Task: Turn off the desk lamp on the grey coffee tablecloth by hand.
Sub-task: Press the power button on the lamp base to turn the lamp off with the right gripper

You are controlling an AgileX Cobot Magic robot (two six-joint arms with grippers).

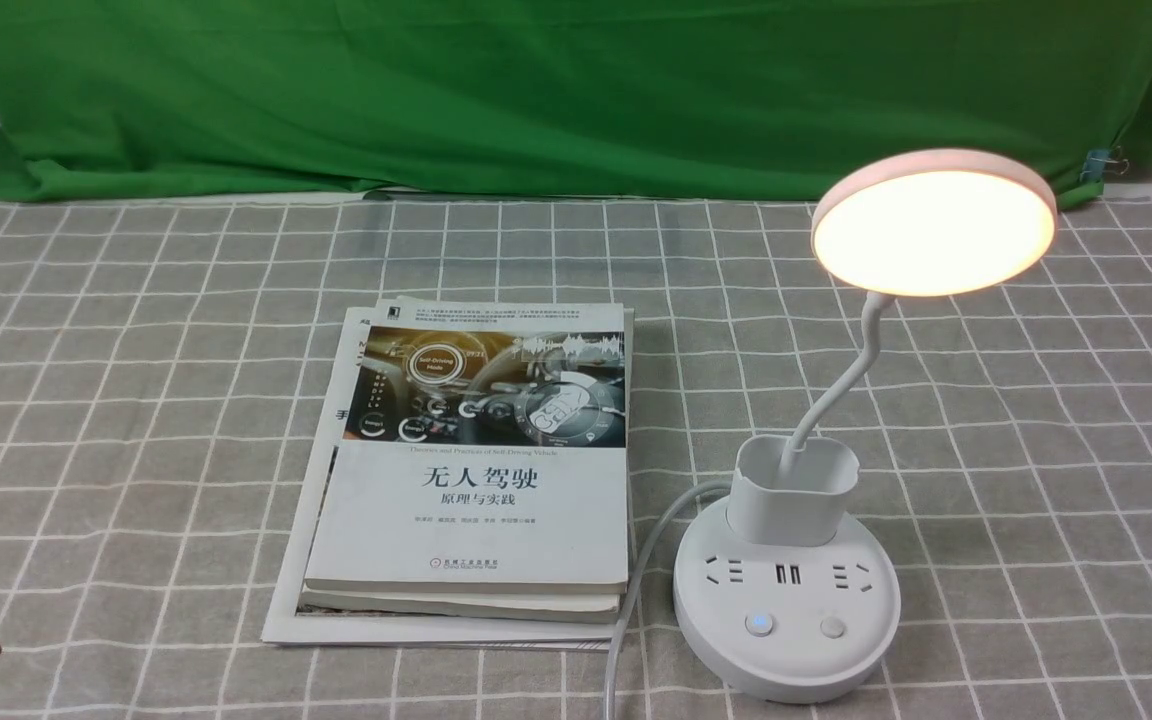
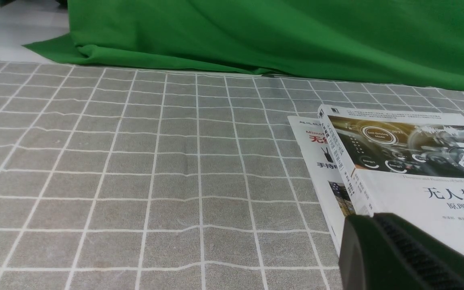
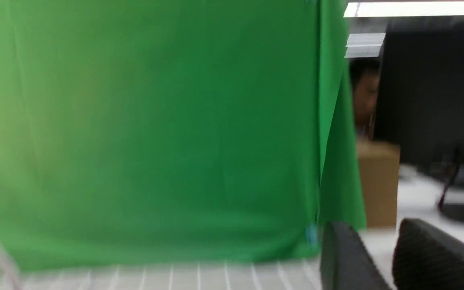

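Desk lamp [image 1: 786,600]: lit, upright on the grey coffee tablecloth [image 1: 186,450], right of centre in the front view; apart from both hands. Right hand [image 3: 369,227] open, with a clear gap between the dark, blurred fingers, and out of the front view; left hand [image 2: 371,219] shut, with black fingers together, showing only as a dark tip at the front view's lower left corner, well apart from the lamp.

Nearest on the lamp, a round, smooth white base with one button [image 1: 759,624] glowing blue and another [image 1: 832,627] pale grey; behind these, sockets [image 1: 788,574], then a rounded cup-like holder [image 1: 794,490], a thin bent neck [image 1: 846,385] and a flat disc head [image 1: 936,230], tilted and glowing warm white.

To the left, between left hand and base, a pale cord [image 1: 644,560] curving alongside stacked books [image 1: 476,500], with a car interior printed on the glossy top cover; beneath it all, slightly wrinkled cloth with a white grid. Farther back, a softly folded green cloth [image 1: 576,90]; beyond its edge in the right wrist view, a brown box [image 3: 377,185], a black screen [image 3: 433,92] and part of a face [image 3: 365,96], all blurred.
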